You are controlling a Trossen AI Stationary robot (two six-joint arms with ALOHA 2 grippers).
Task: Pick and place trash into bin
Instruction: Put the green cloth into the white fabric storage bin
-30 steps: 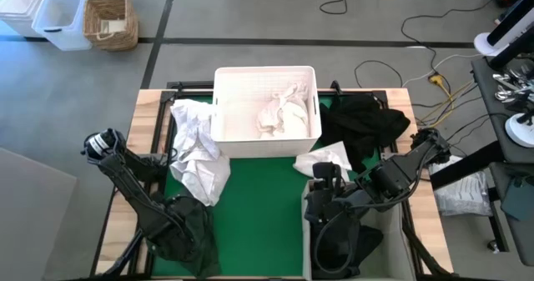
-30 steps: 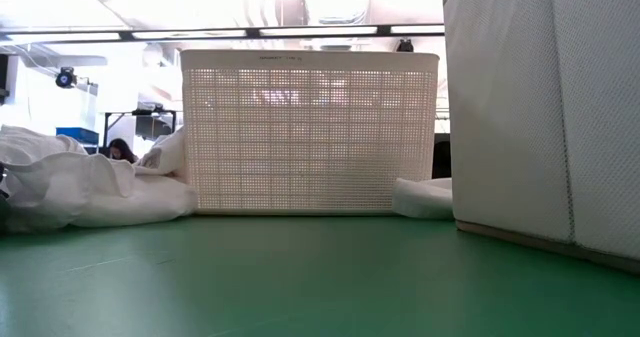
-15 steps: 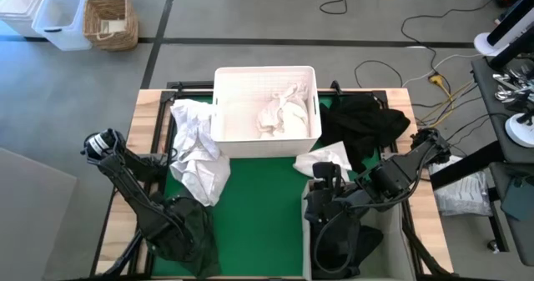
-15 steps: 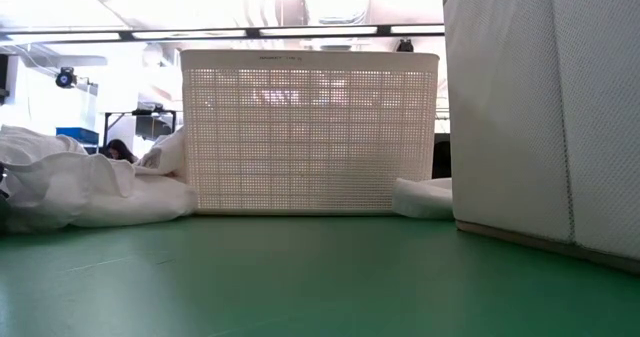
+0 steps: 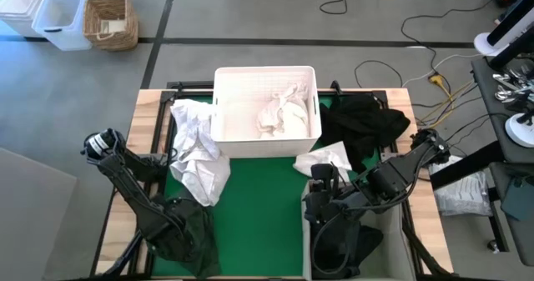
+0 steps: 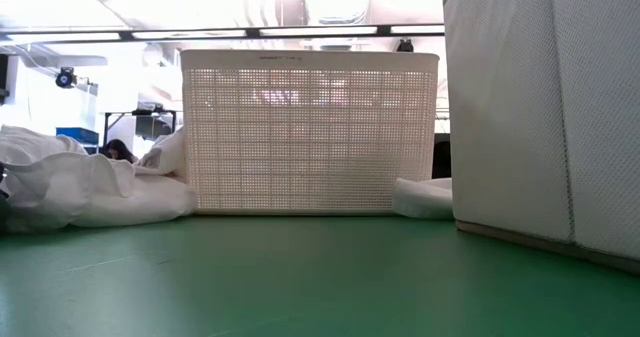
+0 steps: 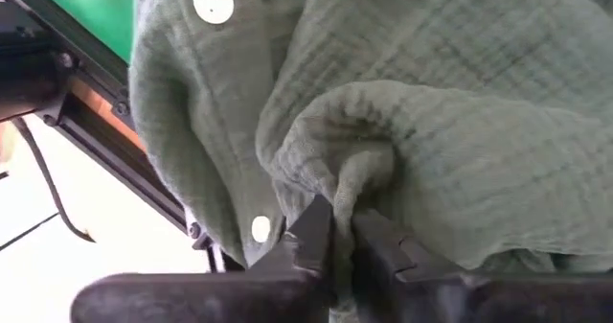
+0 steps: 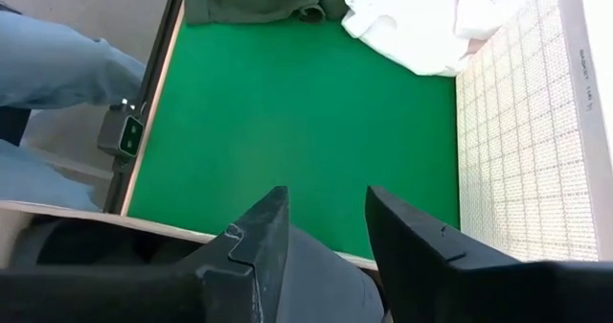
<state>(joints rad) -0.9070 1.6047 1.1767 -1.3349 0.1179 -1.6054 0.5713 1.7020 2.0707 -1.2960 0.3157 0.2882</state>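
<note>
Left tool (image 7: 342, 229) now pinched shut on a fold of the dark green garment (image 7: 431, 122), having snapped closed from wide open within the last second; sits at the desk's near-left corner, buried in that garment (image 5: 188, 235). Means the grasp looks made and a lift toward the white tub (image 5: 265, 114) at the far middle edge seems next. Needs care: only a small ridge of cloth between the fingers, so could slip on the rise.

Further right, white sheets (image 5: 198, 148) heaped beside the tub's left wall, more white material already inside the tub. Small white sheet (image 5: 325, 158) by the tub's near-right corner, black garment (image 5: 367, 127) at the far-right.

Right tool (image 8: 321, 229) part open, holding nothing, hovering above the near-right area, barely shifted.
</note>
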